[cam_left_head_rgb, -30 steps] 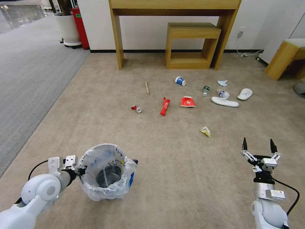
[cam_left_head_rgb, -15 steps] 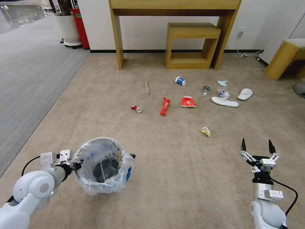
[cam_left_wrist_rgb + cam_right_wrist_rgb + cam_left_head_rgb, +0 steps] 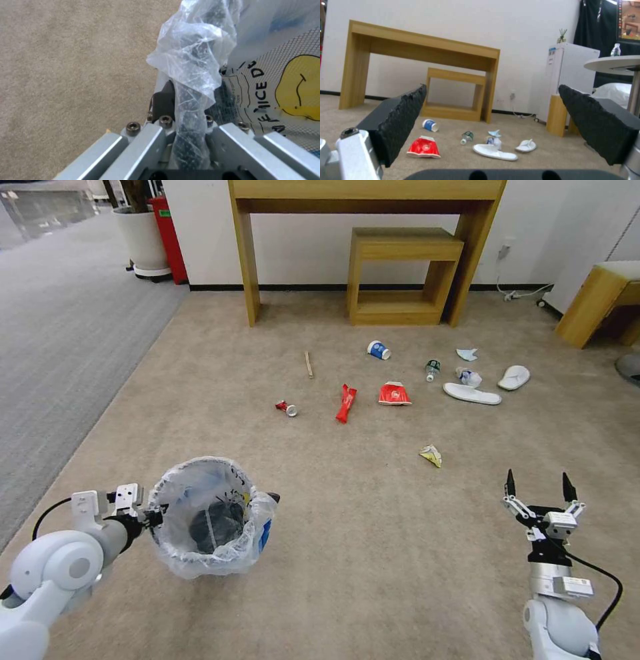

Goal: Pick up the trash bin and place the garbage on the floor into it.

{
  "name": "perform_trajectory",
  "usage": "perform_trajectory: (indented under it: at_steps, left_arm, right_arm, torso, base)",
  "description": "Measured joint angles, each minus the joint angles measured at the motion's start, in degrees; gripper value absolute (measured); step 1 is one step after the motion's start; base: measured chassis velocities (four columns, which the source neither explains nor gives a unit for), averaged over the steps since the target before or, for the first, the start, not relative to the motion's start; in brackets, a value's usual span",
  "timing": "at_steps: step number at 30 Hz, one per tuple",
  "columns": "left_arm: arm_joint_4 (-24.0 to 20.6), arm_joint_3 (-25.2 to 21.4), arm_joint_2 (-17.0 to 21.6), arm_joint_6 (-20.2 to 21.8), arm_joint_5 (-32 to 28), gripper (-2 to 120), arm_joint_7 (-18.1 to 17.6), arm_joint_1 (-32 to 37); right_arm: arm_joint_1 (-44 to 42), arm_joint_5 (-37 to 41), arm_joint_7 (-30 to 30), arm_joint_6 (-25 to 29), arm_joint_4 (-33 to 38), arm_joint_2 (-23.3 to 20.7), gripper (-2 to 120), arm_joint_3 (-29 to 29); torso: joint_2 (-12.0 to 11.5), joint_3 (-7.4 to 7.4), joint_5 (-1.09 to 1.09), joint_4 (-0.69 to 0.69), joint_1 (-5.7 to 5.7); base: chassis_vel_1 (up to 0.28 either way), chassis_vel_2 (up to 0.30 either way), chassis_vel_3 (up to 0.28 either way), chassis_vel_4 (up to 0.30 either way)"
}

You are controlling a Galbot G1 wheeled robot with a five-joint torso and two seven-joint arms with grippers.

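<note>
One small round black trash bin lined with crinkly clear plastic bag [image 3: 208, 519] is in hand, low on the robot's left over the beige short-pile carpet floor [image 3: 360, 513]; left pincer [image 3: 155, 515] is clamped on the near rim, jaws closed through bag and wall, which the left wrist view confirms: plastic bunched between the fingers [image 3: 163, 102], yellow-printed side of the bin [image 3: 276, 87] just beyond. Change over the last second: bin and left arm have slid further left and away from the robot in the head view, while the litter and furniture sit at the same spots, so the arm moved, not the camera; my read is the pick-up is done and the bin is being carried, though the frames don't show clearly whether its base is off the carpet. Bin looks empty apart from the liner; no garbage in yet.

Right pincer [image 3: 536, 489] hovers low on the right, wide open, holding nothing; it has drifted slightly down-frame. Its wrist view looks between the open pads [image 3: 403, 125] at the litter.

Garbage is well ahead of both arms, all on the carpet: yellow crumpled wrapper [image 3: 431, 455] nearest; red flat pouch [image 3: 394, 393]; long red wrapper [image 3: 345, 403]; crushed red can [image 3: 287, 408]; wooden stick [image 3: 309, 364]; blue-white paper cup [image 3: 379, 350]; small clear bottle [image 3: 432, 370]; light-blue mask [image 3: 467, 354]; white slippers [image 3: 472, 393]. Collection not started.
</note>
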Motion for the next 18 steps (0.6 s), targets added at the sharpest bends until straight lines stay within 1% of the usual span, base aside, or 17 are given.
perform_trajectory:
  at_steps: [18]
  left_arm:
    - [-0.3,-3.8,1.1,1.9,-2.3,0,-0.3,2.2]
  right_arm:
    - [0.5,-1.5,0.8,0.5,-1.3,0.1,100,0.1]
  torso:
    - [0.0,0.0,0.0,0.0,0.0]
  base:
    - [0.0,0.0,0.0,0.0]
